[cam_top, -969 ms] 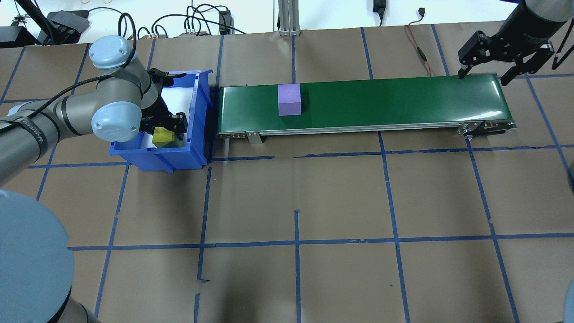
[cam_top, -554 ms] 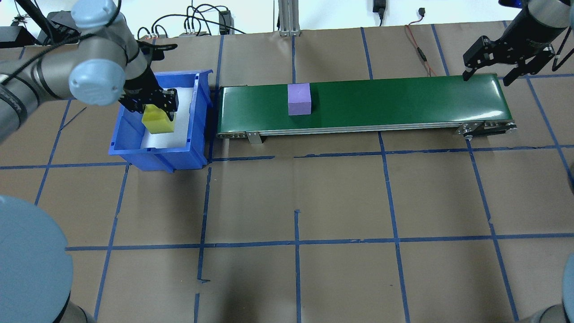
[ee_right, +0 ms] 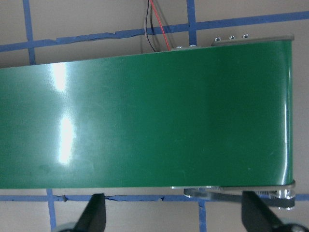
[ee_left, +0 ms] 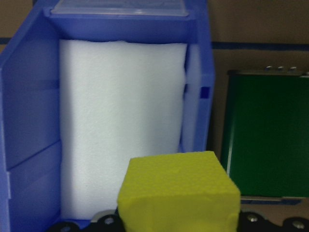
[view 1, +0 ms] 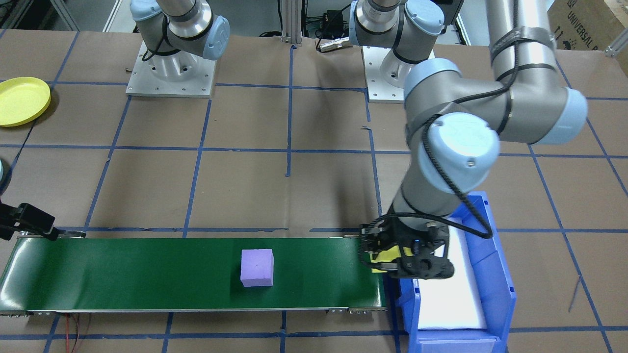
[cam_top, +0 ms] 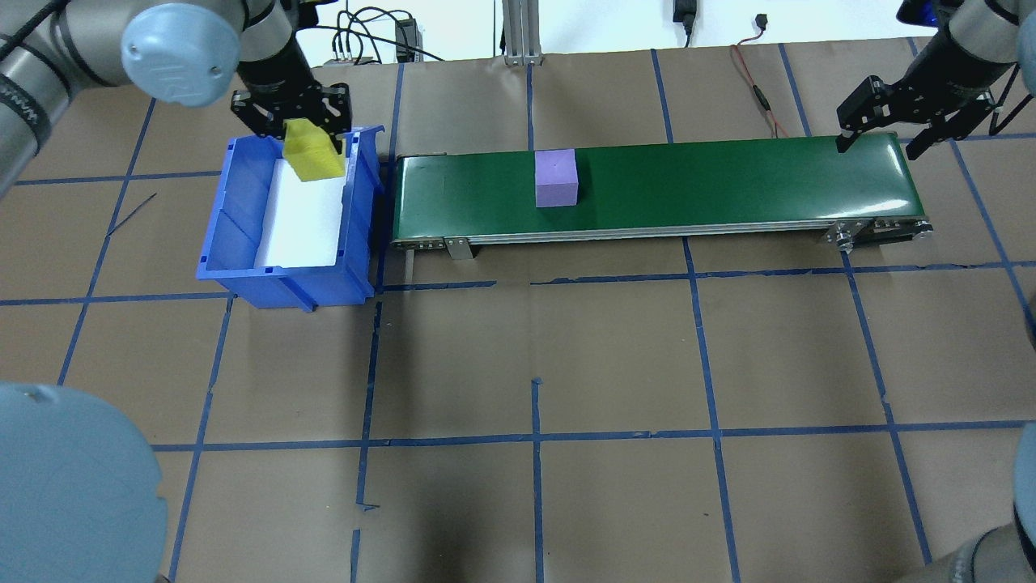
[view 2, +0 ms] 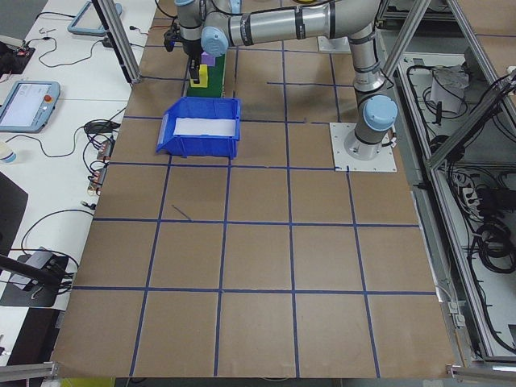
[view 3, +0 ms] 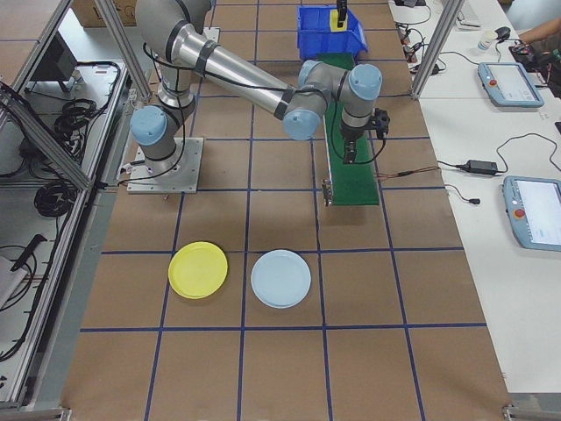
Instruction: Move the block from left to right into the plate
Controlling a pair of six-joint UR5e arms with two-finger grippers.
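Observation:
My left gripper (cam_top: pixel 303 136) is shut on a yellow foam block (cam_top: pixel 312 159), held in the air over the far end of the blue bin (cam_top: pixel 243 202), close to the left end of the green conveyor belt (cam_top: pixel 728 174). The wrist view shows the yellow block (ee_left: pixel 178 193) between the fingers, above the bin's white foam liner. A purple block (cam_top: pixel 557 179) rides on the belt left of its middle. My right gripper (cam_top: pixel 884 134) hangs open over the belt's right end with nothing between its fingers (ee_right: pixel 94 215). The yellow plate (view 3: pixel 198 269) lies on the table beyond the belt's right end.
A light blue plate (view 3: pixel 280 278) lies beside the yellow plate (view 1: pixel 22 100). The bin's right wall (ee_left: pixel 198 96) stands between the held block and the belt (ee_left: pixel 265 135). Cables and power supplies run along the table's far edge.
The left gripper has lifted the yellow block out of the bin and carried it toward the bin's far end. The purple block has moved right along the belt. The right gripper has shifted slightly.

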